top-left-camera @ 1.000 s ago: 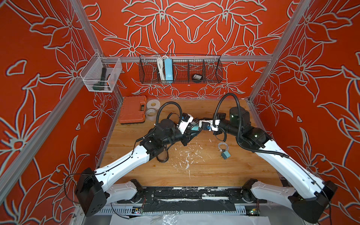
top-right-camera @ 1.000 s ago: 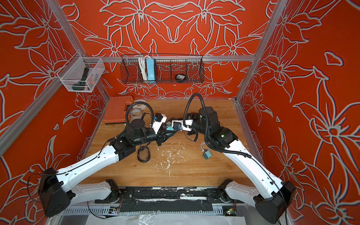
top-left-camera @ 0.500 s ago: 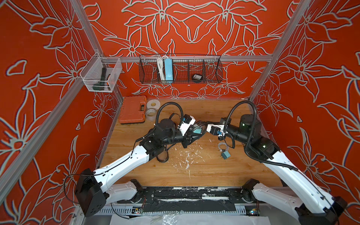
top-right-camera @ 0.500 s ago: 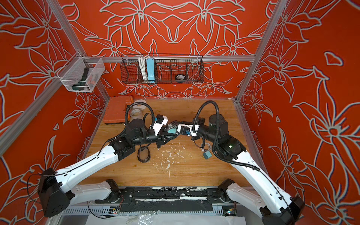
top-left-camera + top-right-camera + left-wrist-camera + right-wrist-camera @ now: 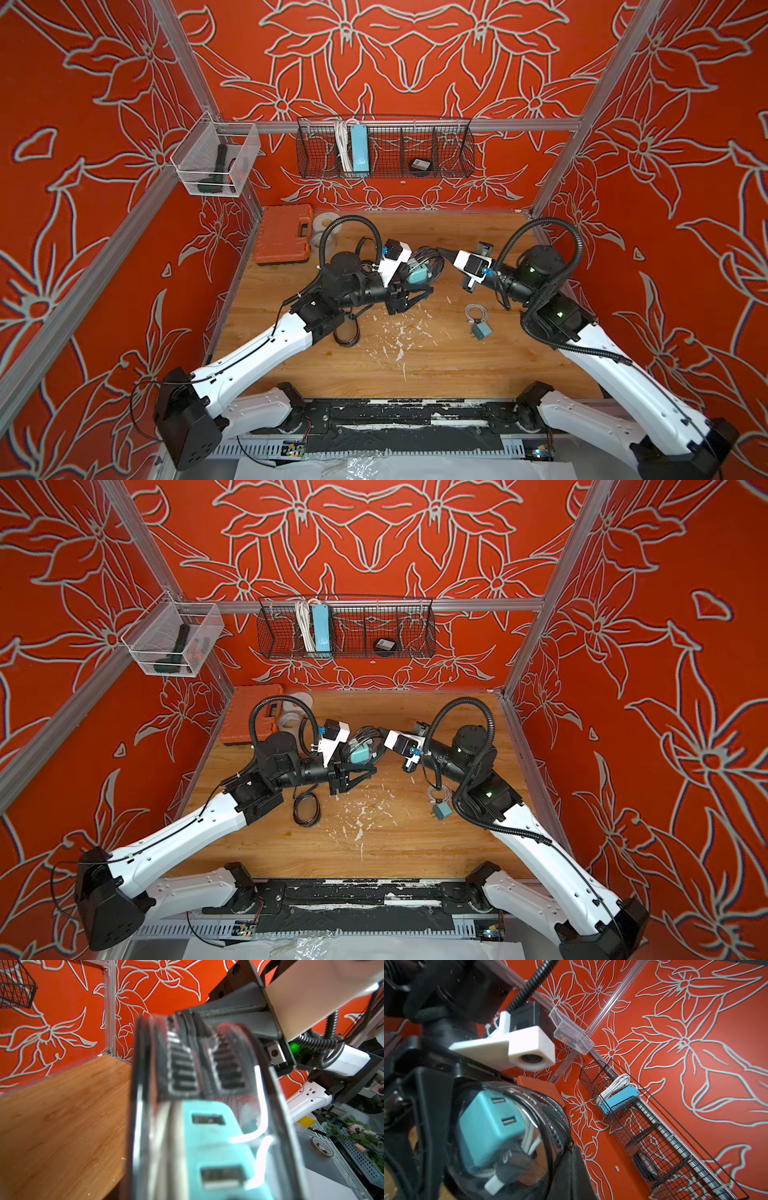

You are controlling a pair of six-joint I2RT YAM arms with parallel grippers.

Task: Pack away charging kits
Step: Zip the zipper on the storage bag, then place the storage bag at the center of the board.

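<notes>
Now brackets a black-rimmed clear case (image 5: pixel 433 261) with the left gripper (image 5: pixel 417 283), jaws spread on either side of it; cannot tell whether pressing or only flanking. Meets the case's rim with the right gripper (image 5: pixel 444 252) closed tight, seemingly pinching the zipper end, and shows through the clear wall a teal adapter (image 5: pixel 488 1132) with two slots beside its white cable (image 5: pixel 530 1134). Has a second charging kit (image 5: pixel 481 331) lying on the wooden table (image 5: pixel 415 365) by the right arm, well apart from the wire basket (image 5: pixel 449 162) holding a blue power strip (image 5: pixel 357 147).
</notes>
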